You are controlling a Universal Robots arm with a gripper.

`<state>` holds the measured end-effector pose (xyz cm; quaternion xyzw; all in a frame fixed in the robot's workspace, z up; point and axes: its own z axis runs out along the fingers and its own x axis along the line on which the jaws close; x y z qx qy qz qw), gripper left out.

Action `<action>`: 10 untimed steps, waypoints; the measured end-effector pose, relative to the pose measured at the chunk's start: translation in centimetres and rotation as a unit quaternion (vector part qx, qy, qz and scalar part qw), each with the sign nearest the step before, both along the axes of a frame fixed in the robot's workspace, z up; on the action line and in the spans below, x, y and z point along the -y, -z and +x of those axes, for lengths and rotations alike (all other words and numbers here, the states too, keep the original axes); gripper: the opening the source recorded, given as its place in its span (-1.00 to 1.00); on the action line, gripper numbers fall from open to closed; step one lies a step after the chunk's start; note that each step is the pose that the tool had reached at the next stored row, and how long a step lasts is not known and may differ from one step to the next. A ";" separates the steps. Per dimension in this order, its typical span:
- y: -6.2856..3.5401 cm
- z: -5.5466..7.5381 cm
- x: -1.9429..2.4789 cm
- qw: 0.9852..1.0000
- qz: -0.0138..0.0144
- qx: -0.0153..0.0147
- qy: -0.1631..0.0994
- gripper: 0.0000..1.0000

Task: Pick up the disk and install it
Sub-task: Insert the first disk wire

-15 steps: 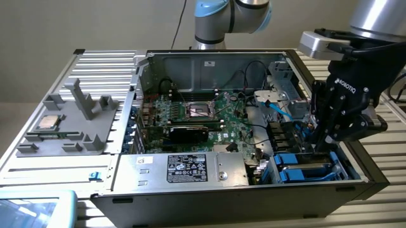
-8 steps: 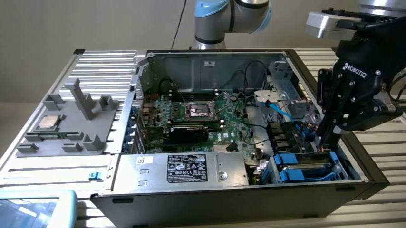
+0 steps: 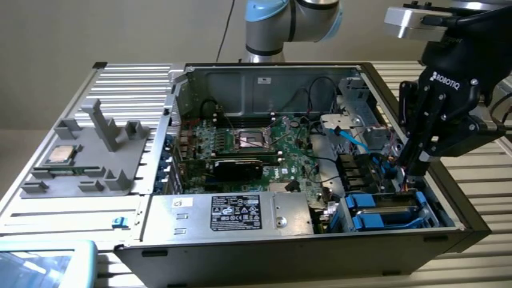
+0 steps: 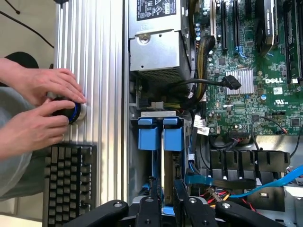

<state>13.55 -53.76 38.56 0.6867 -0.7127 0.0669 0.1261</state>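
Observation:
The disk (image 4: 167, 163) stands on edge in the drive bay at the front corner of the open computer case (image 3: 448, 231), its silver side and blue frame showing. In the wrist view my gripper (image 4: 166, 201) straddles it, one black finger (image 4: 154, 194) on each side, part open above the disk's thin body. Its blue end tab (image 4: 173, 135) sits level with a second blue tab (image 4: 147, 135) beside it. In the exterior view my gripper (image 3: 418, 171) reaches down into the case's right end, just above the blue frames (image 3: 384, 211) in the bay.
A silver power supply with a black label (image 3: 236, 213) borders the bay, the motherboard (image 3: 256, 150) and loose cables (image 4: 246, 189) lie next to it. A CPU chip (image 3: 60, 155) rests on a grey holder. A person's hands (image 4: 38, 109) hold a round knob beside a keyboard (image 4: 71, 182).

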 end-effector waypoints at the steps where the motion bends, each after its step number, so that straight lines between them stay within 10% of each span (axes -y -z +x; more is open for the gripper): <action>1: 0.00 0.0 0.00 1.000 0.000 0.000 0.000 -0.51; 10: 0.00 0.0 0.00 1.000 0.000 0.000 0.000 -0.51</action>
